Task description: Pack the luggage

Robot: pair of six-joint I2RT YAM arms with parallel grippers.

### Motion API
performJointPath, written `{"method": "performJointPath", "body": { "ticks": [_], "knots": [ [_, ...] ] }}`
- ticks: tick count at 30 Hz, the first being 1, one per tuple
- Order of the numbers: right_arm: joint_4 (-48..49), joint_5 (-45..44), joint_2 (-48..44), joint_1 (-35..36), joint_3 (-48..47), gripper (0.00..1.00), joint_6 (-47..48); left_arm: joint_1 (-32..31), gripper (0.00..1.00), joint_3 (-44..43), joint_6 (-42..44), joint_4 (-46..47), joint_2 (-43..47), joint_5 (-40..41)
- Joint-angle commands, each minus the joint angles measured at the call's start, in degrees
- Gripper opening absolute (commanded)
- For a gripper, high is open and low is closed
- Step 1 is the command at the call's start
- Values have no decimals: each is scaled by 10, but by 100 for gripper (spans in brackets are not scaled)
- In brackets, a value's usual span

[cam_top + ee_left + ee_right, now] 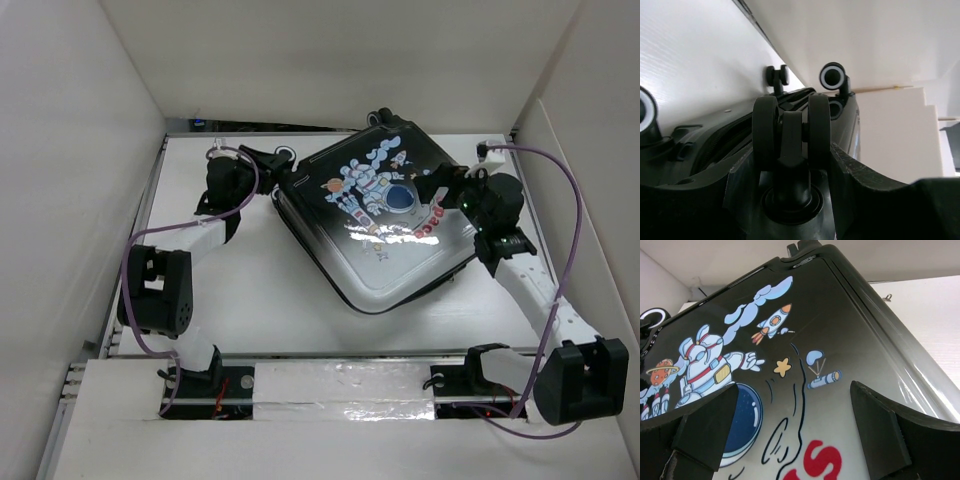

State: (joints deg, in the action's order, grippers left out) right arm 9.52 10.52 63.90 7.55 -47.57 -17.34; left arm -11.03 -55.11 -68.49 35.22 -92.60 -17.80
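White counter (250, 300): suitcase (375, 225) lies diagonally, left pincer (792, 157) clamped on its corner wheel (790, 125), right pincer (795, 390) agape above its shell

The suitcase (375, 225) lies shut and flat on the table (250, 290), turned at a slant, its glossy black-to-white shell facing up with the cartoon astronaut print and red lettering, its black wheels (790, 130) along the far-left side.
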Motion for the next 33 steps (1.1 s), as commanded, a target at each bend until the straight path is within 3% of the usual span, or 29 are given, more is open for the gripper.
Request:
{"method": "performJointPath", "body": {
  "ticks": [1, 9, 14, 19, 22, 24, 26, 27, 33],
  "knots": [
    [-24, 0, 23, 2, -12, 100, 0, -22, 0, -24, -53, 165, 74, -94],
    [-20, 16, 54, 7, -23, 100, -8, -22, 0, -83, -120, 164, 82, -137],
    [-29, 8, 33, 7, -25, 100, -7, -29, 0, -60, -219, 274, 51, -166],
    [-85, -17, -27, 28, -15, 99, -5, -9, 0, -26, -168, 217, 54, -136],
    [-64, -61, -137, 28, 47, 95, -27, 6, 0, -8, -190, 260, 23, -139],
    [-99, -72, -169, 28, 36, 92, -15, 6, 0, -25, -199, 268, 1, -144],
    [-144, -48, -164, 33, 14, 91, 14, 6, 0, -39, -198, 264, -8, -143],
    [-178, -44, -159, 39, -1, 85, 19, 6, 0, -52, -188, 253, -13, -143],
    [-165, -79, -168, 64, 36, 86, 10, 18, 0, -69, -181, 232, -27, -151]
  ]
}}
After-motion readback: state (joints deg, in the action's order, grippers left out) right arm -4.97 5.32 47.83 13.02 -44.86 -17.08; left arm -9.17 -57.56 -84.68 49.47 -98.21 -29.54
